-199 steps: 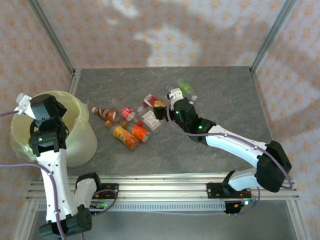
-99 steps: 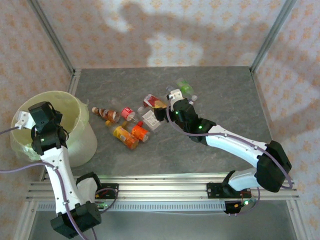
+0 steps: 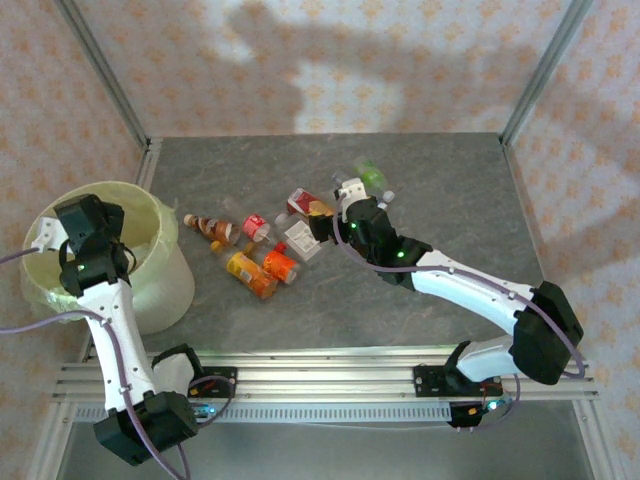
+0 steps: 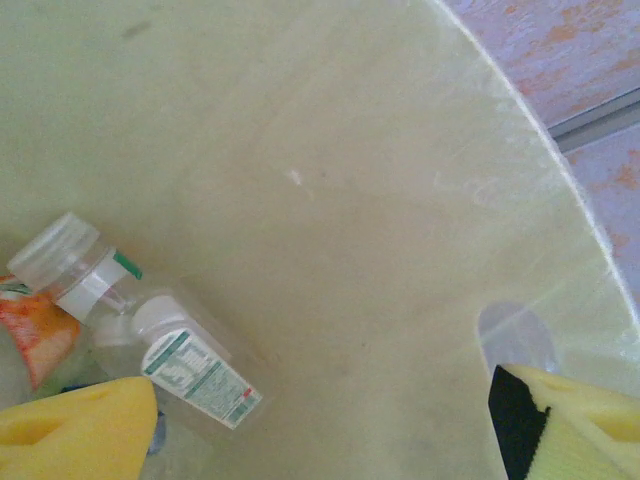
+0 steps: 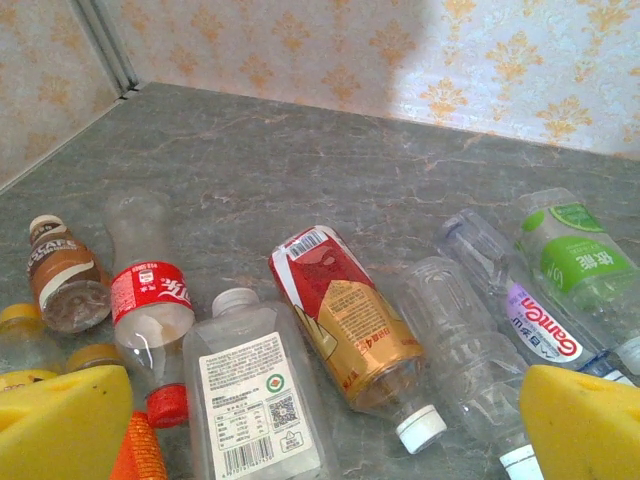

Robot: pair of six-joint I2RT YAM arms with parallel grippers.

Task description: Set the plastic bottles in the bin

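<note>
At left edge of tabletop (image 3: 450, 180): bin (image 3: 165, 290); left gripper (image 3: 85, 225) above its mouth, jaws spread wide, nothing between; on liner inside, clear white-labelled bottle (image 4: 190, 370) beside clear-capped one (image 4: 70, 265), orange-labelled one (image 4: 30, 330) just beside those; mid-tabletop: loose plastic bottles (image 3: 250, 270) on their sides; right gripper (image 3: 318, 225) high over far end of cluster, jaws wide apart, empty; between its pads (image 5: 60, 420): red-and-gold bottle (image 5: 345, 320), flat white-labelled bottle (image 5: 255, 400) just beside it.

Grey table (image 3: 450, 180) (loose bottles (image 3: 250, 273), bin (image 3: 168, 290))
</note>
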